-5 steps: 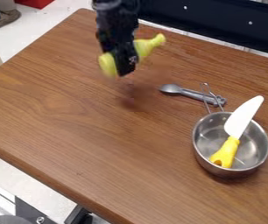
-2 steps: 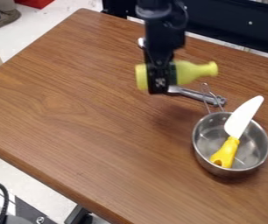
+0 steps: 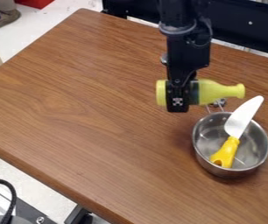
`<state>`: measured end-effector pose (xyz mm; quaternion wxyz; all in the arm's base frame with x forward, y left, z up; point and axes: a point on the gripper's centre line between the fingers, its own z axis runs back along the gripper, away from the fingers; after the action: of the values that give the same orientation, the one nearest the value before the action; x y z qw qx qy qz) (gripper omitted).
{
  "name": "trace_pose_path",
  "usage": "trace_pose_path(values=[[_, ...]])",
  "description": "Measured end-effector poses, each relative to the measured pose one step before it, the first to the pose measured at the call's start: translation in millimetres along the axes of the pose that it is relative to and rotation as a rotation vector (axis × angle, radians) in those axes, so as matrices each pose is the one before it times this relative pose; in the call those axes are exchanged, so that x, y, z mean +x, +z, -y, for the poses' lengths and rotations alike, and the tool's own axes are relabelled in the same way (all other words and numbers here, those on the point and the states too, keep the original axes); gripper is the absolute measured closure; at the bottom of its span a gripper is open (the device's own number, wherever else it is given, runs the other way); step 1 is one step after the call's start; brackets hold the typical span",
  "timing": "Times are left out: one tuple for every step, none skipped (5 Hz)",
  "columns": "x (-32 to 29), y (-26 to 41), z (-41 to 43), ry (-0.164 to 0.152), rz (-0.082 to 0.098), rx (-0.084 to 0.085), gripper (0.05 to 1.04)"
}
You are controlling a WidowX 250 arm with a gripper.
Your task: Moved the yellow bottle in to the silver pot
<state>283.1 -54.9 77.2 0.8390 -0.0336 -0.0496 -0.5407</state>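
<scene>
Yellow plastic, by the look of it, makes up the bottle [image 3: 218,91], and the tool [image 3: 178,103] has it gripped around its body, lying level above the table [image 3: 101,127], neck toward 3 o'clock. It is just off the 11 o'clock side of the silver pot [image 3: 210,137], outside the rim. So I'd call this the carrying step, nearly at its end, with lowering and release yet to do.

Next, the tool should ease toward 5 o'clock until the bottle's middle is over the pot, then go down and let go. A toy knife [image 3: 245,116] complicates that: its yellow handle rests inside toward 7 o'clock and its white blade sticks up past the rim at 1 o'clock. Bottle held crosswise, the neck could knock the blade or catch the rim; a little extra height first, or a turn to run alongside the knife, might help.

The wire handle [image 3: 208,109] rises at the pot's 11 o'clock, right on the way in. The dark panel [image 3: 233,19] stands beyond the table's 12 o'clock edge. Bare wood stretches toward 9 o'clock, the better side for backing off, well inside the slanting edge between 9 and 6.
</scene>
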Motion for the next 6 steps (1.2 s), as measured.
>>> trace_pose_path(values=[[12.67, -1.18, 9.57, 0.0264, 0.0010, -0.0091, 0.447], [16.68, -5.60, 6.31, 0.0563, 0.0035, -0.0359, 0.448], [12.15, -3.51, 4.27, 0.0572, 0.0121, 0.0303, 0.448], [6.52, -10.21, 7.35, 0.0520, 0.0204, 0.0065, 0.447], [-7.94, -15.97, 6.12, 0.0442, 0.0136, 0.0188, 0.447], [3.91, 0.05, 0.18, 0.0131, 0.0246, -0.0013, 0.448]])
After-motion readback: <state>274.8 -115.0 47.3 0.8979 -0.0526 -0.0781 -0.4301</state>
